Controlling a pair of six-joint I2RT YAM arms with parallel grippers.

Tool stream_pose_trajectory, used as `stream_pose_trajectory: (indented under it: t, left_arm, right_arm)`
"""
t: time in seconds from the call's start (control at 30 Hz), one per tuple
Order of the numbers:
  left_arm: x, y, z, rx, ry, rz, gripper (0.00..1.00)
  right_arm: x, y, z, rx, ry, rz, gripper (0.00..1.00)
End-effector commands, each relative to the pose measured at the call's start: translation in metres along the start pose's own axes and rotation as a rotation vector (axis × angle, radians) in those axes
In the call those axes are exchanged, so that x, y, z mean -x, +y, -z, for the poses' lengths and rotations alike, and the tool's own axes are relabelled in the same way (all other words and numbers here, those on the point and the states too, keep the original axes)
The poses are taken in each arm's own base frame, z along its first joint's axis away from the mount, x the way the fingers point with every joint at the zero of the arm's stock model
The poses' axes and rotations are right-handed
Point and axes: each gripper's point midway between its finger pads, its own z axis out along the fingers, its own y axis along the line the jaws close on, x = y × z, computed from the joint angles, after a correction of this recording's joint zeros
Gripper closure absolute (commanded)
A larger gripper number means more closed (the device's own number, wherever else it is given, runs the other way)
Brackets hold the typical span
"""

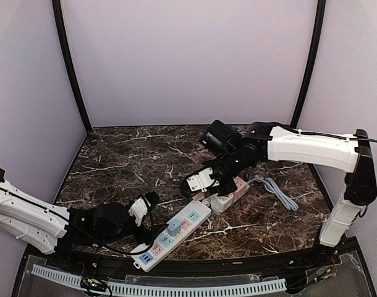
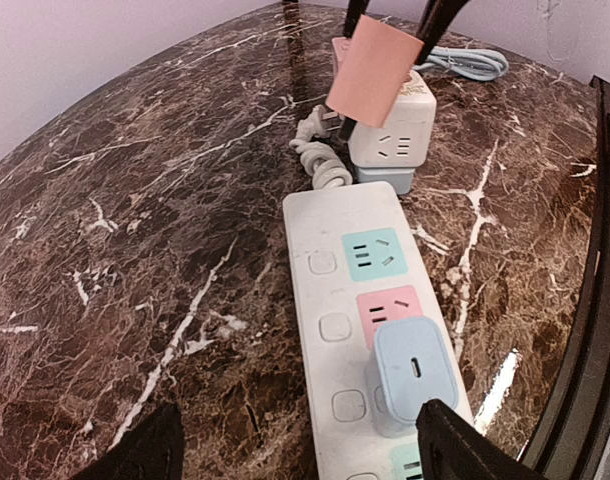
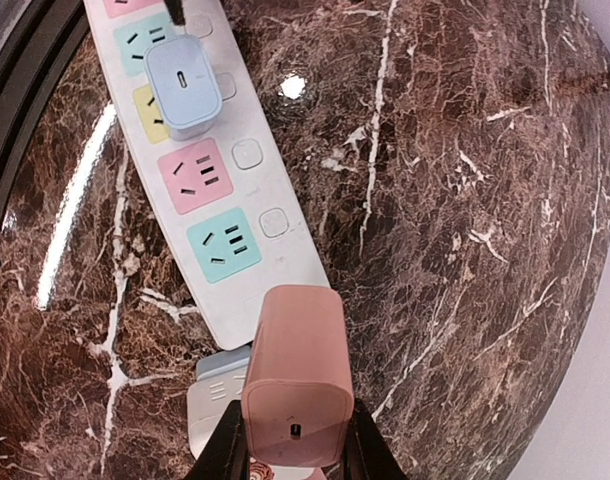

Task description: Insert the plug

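Two pincers: right pincer clamped on pink plug; left pincer spread apart.

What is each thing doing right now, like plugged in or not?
Pink plug: held in the right hand, not plugged in yet.
Blue plug: plugged into the power strip.
Power strip: lying flat on the table.
White cube socket: front socket empty.
Left hand: open, holding nothing.
Right hand: shut on the pink plug.

A charger sits in the power strip; just beyond its far end stands a cube socket, plug above it.
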Motion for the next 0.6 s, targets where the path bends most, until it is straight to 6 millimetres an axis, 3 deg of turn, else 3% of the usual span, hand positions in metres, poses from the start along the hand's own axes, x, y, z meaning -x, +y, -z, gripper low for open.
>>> stream_pose_trajectory:
  t: [0.0, 0.1, 0.23, 0.57]
  left_arm:
    - [-0.006, 0.020, 0.004, 0.105, 0.001, 0.031, 0.19]
    - [0.001, 0.036, 0.013, 0.188, -0.023, 0.057, 0.17]
    - [0.007, 0.058, 0.029, 0.282, -0.064, 0.110, 0.02]
    - [-0.004, 0.092, 0.049, 0.416, -0.103, 0.194, 0.01]
  right_arm:
    - [0.003, 0.002, -0.008, 0.060, 0.014, 0.122, 1.00]
    - [0.003, -0.002, -0.015, 0.083, 0.034, 0.139, 1.00]
    - [0.010, 0.001, -0.024, 0.161, 0.026, 0.142, 1.00]
    - [0.005, 0.018, -0.044, 0.242, 0.087, 0.197, 1.00]
